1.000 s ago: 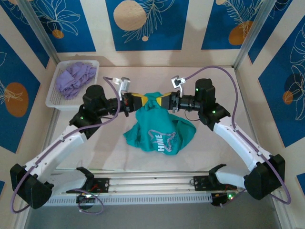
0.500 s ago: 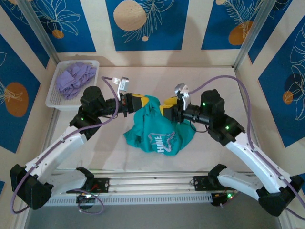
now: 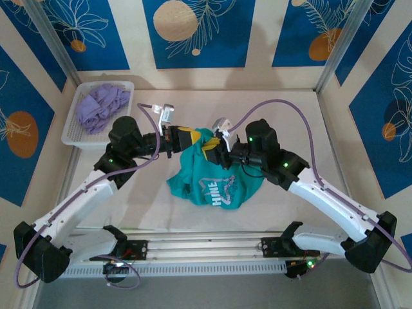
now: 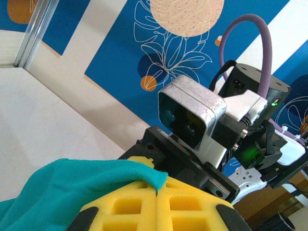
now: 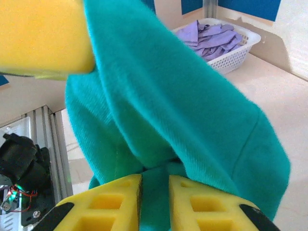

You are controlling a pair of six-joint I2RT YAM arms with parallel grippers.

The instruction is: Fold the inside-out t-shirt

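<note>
As left tool point(image 3: 187, 136) faces right tool point(image 3: 211, 149), t-shirt point(image 3: 215, 175) pinched

Left fingers point(image 4: 139, 195) pinch the teal t-shirt point(image 4: 62, 187) edge, facing the right wrist camera point(image 4: 192, 120).

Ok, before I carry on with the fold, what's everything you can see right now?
t-shirt: one, teal with white print, bunched mid-table, top held up by the left fingers
garment: one, lavender, piled in the basket
basket: one, white, table's far left corner
table: one, beige, under everything
wall panels: several, blue with orange discs, around the table
rail: one, silver, near edge between the arm bases
cables: two, purple, looping along the arms
arms: two, white and black, reaching in from the near corners
left fingers: two, yellow, shut on the t-shirt's edge
right fingers: two, yellow, part open at a fold of the t-shirt
</note>
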